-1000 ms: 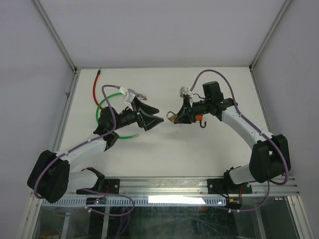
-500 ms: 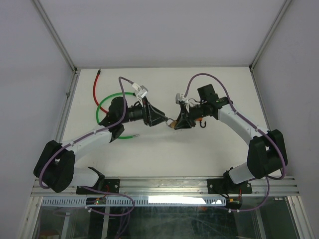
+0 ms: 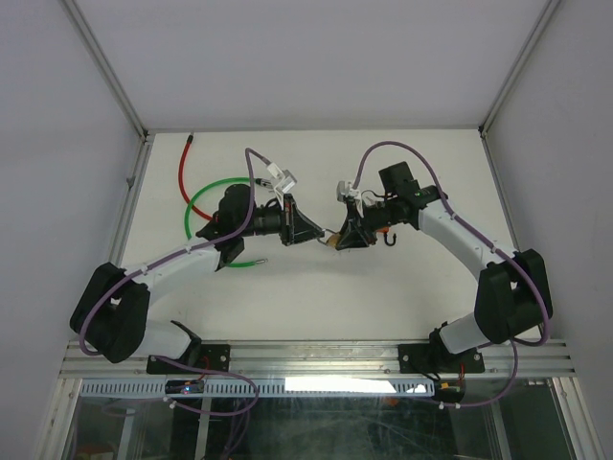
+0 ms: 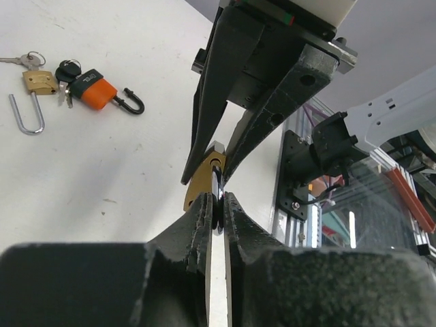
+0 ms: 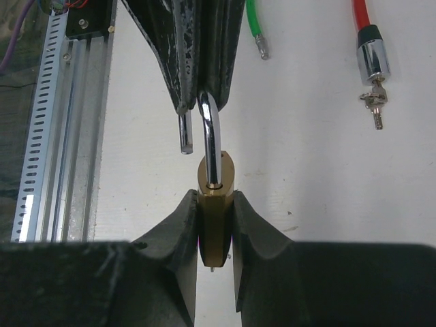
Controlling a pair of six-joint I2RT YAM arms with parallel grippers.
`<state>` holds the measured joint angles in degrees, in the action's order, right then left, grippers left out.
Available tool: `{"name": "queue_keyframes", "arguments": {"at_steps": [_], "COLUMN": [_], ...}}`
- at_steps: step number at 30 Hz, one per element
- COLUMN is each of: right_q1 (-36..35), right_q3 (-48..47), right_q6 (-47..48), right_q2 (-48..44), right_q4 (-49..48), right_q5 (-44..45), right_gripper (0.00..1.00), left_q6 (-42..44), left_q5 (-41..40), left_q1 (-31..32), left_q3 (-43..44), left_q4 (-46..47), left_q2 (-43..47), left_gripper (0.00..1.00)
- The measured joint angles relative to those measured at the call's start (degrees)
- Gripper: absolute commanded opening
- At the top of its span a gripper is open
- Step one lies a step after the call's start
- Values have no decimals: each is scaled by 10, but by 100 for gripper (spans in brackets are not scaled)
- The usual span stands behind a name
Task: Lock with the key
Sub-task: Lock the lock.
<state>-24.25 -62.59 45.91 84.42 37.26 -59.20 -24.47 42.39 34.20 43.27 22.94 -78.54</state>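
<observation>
**Padlock gripped at both ends, shackle open: line up before pressing**

Findings: The right hand [image 5: 215,204] is clamped on the brass body of the padlock [image 5: 216,235], with the shackle end pointing straight out past its fingertips. The left hand [image 4: 216,204] is pinched shut on the bend of the steel shackle [image 5: 210,129], directly ahead of the right hand. The shackle's free leg stands clear of the body, swung off to one side. Whether a key sits in the keyhole cannot be told. A second brass padlock [image 4: 37,82] and an orange padlock [image 4: 95,92] lie on the surface [image 4: 102,170], well apart from the left hand.

Assessment: The step in hand appears to be seating the shackle.

Recommendations: Keep the right hand firm and motionless on the body. Use the left hand to swivel the shackle until the free leg sits squarely over its hole. Only then push along the line of the legs, toward the right hand. Pushing while misaligned would likely twist the body out of the grip.
</observation>
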Motion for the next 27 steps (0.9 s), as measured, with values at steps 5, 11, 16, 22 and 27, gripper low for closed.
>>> {"name": "queue_keyframes", "arguments": {"at_steps": [5,11,16,22,27], "right_q1": [0,-1,-8,-21,-37], "right_q3": [-10,-44,-48,-15,32], "right_q6": [23,63,76,51,12], "right_q2": [4,30,36,24,11], "right_q4": [35,106,119,48,-35], "right_q5": [-7,-32,-54,-81,-54], "right_gripper": [0,0,0,0,0], "left_q6": [27,84,150,270,349], "left_q5": [22,58,56,6,-16], "left_q1": [0,0,6,30,41], "left_q3": [3,12,12,4,-18], "left_q4": [-8,-15,-50,-103,-114], "left_q2": [-3,0,29,83,92], "left_gripper": [0,0,0,0,0]}}
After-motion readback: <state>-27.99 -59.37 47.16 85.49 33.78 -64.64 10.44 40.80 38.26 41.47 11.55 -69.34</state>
